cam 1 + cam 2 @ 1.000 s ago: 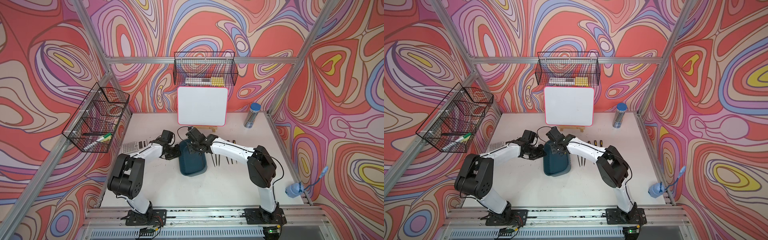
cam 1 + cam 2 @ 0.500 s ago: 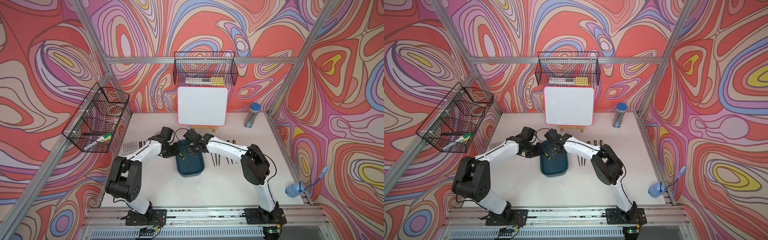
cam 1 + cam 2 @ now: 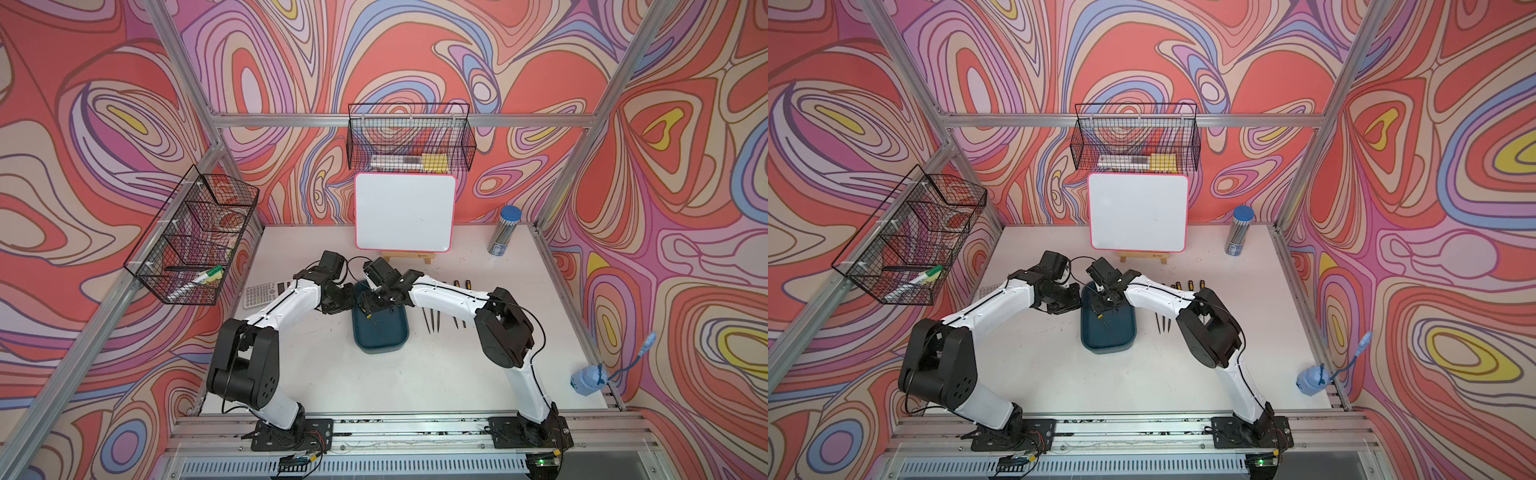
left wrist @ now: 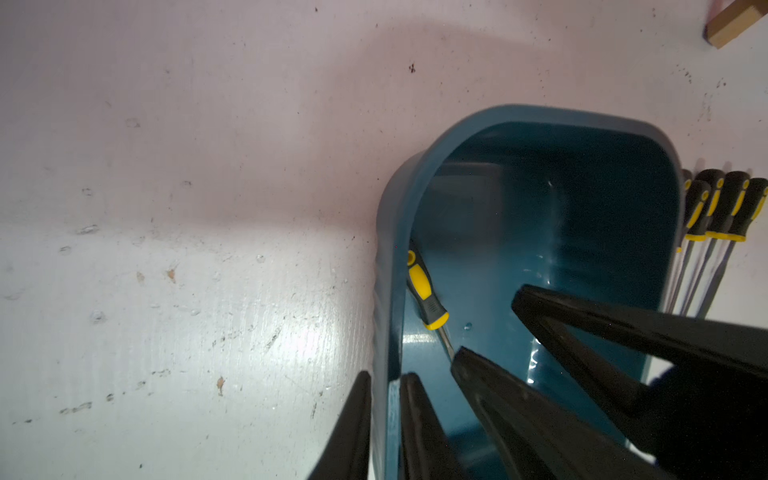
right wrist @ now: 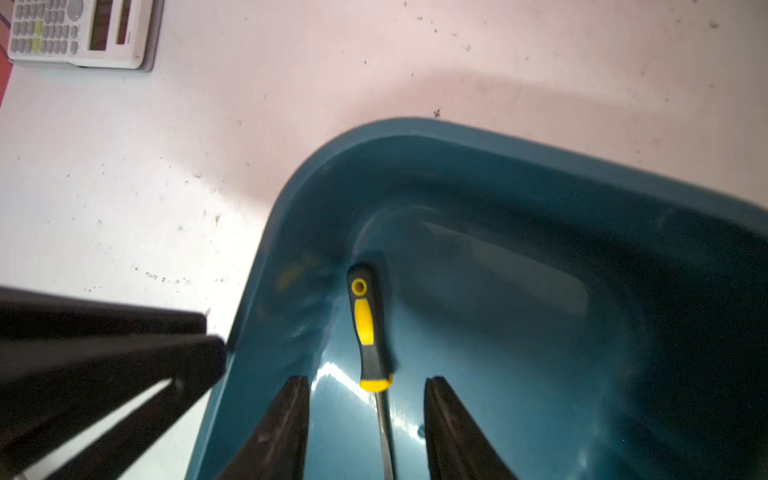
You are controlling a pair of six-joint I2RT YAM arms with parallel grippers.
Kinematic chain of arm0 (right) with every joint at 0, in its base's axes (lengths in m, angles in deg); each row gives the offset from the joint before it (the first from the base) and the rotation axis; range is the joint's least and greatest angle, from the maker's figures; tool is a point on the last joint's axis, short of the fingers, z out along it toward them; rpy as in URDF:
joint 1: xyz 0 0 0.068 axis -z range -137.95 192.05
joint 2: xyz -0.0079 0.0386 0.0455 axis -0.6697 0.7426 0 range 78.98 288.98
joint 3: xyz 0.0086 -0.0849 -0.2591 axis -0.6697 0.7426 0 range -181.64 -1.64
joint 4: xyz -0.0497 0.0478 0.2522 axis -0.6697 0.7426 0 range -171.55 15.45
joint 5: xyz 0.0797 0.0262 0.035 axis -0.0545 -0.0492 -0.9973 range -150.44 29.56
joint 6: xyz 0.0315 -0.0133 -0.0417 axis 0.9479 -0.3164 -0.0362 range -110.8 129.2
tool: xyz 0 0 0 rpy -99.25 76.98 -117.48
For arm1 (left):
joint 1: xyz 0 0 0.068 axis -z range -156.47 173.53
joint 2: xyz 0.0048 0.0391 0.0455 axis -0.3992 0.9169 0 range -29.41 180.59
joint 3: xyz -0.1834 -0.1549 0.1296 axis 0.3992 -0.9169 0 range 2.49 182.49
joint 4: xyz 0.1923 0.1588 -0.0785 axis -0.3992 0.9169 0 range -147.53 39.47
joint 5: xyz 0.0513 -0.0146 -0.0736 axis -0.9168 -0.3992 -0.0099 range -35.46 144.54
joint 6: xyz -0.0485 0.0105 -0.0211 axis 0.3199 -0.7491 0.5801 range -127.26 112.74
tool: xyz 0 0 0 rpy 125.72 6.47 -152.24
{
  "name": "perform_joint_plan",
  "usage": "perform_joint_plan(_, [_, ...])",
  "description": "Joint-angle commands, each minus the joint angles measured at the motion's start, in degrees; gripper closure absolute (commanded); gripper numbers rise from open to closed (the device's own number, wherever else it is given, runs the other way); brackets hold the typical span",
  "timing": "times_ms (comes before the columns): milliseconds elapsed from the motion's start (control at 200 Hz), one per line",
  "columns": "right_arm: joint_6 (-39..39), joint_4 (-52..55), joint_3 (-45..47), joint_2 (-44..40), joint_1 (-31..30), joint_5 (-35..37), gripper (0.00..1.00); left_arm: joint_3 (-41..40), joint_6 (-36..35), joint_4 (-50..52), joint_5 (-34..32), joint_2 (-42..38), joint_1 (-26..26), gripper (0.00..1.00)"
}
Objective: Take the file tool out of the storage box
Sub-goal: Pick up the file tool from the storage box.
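The file tool [image 5: 368, 328] lies on the floor of the storage box [image 3: 395, 334], close along the box's long wall on the left arm's side, with its black-and-yellow handle toward a rounded corner. The right gripper [image 5: 365, 380] hangs low inside the box. Its jaws are open, one on each side of the thin steel shaft just past the handle's yellow collar, and neither seems to touch it. The left gripper [image 4: 386, 376] sets its jaws astride that same wall, one inside the box and one outside. Whether they truly pinch it I cannot tell.

My worry is the hold. Jaws closing on that slim shaft rather than the handle may let the file swivel or slip out on the lift. The file is so near the wall that a jaw could snag the plastic. If the left side is not holding firmly, the box could rise or skid into the other files [image 4: 715, 208] lying on the table [image 3: 374, 395] just outside the box's opposite wall. Both grippers also crowd one end of the box, so they could bump each other.
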Motion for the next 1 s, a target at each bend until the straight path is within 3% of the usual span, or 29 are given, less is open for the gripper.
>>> perform_joint_plan(0, [-0.94, 2.39, -2.88, 3.41, -0.23, -0.02, 0.53, 1.12, -0.75, 2.06, -1.75, -2.41, -0.04, 0.79])
perform_joint_plan(431, [-1.45, 5.30, -8.42, 9.42, -0.34, -1.22, 0.55, -0.47, -0.53, 2.37, -7.16, -6.78, -2.08, 0.74])
perform_joint_plan(696, [-1.20, 8.08, -10.64, 11.63, -0.74, 3.12, 0.64, -1.28, -0.64, 2.67, -8.30, -7.60, -2.49, 0.73])
perform_joint_plan(826, [-0.15, 8.80, -10.63, 11.86, -0.77, 4.53, 0.75, -1.28, -0.53, 2.16, -7.56, -7.16, -2.57, 0.73])
perform_joint_plan(997, [0.61, 7.21, -9.32, 10.68, -0.75, 5.19, 0.78, -1.61, 0.11, 1.28, -6.23, -6.63, -2.57, 0.73])
